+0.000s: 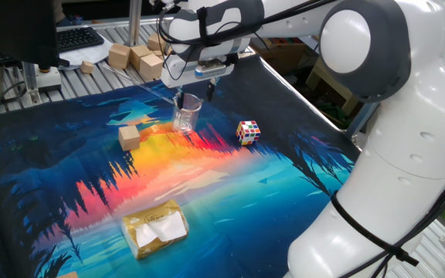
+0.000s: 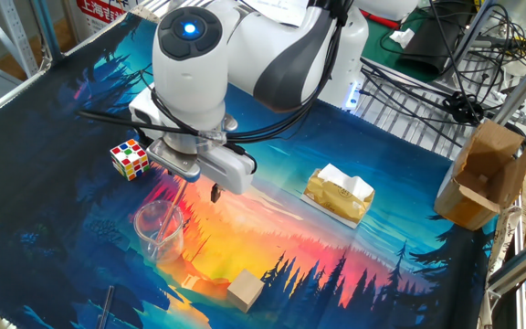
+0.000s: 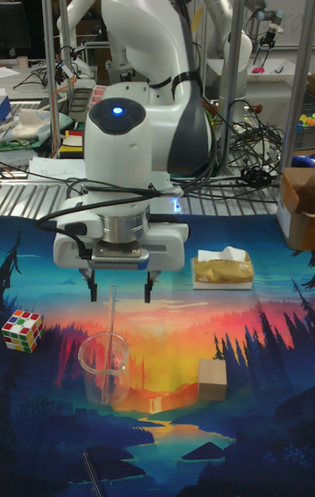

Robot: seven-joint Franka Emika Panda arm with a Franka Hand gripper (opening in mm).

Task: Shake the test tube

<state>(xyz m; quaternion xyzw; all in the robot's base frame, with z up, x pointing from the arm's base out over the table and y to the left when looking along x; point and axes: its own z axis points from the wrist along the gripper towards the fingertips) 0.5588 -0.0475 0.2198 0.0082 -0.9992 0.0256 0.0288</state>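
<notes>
The test tube (image 3: 109,348) is a thin clear tube standing in a clear glass beaker (image 3: 90,379), leaning on its wall, with its top sticking out above the rim. My gripper (image 3: 120,289) hangs open just over the beaker. The tube's top end reaches up between the two fingers without touching either. In the other fixed view the test tube (image 2: 167,219) slants up out of the beaker (image 2: 146,239) toward the gripper (image 2: 194,185). In one fixed view the gripper (image 1: 195,91) is right above the beaker (image 1: 191,120); the tube is hard to make out there.
A Rubik's cube (image 2: 130,159) lies left of the beaker and a wooden block (image 2: 245,290) to its right. A yellow packet with white tissue (image 2: 339,195) sits to the right. A cardboard box (image 2: 488,174) stands at the mat's far right; a dark rod (image 2: 106,306) lies near the front edge.
</notes>
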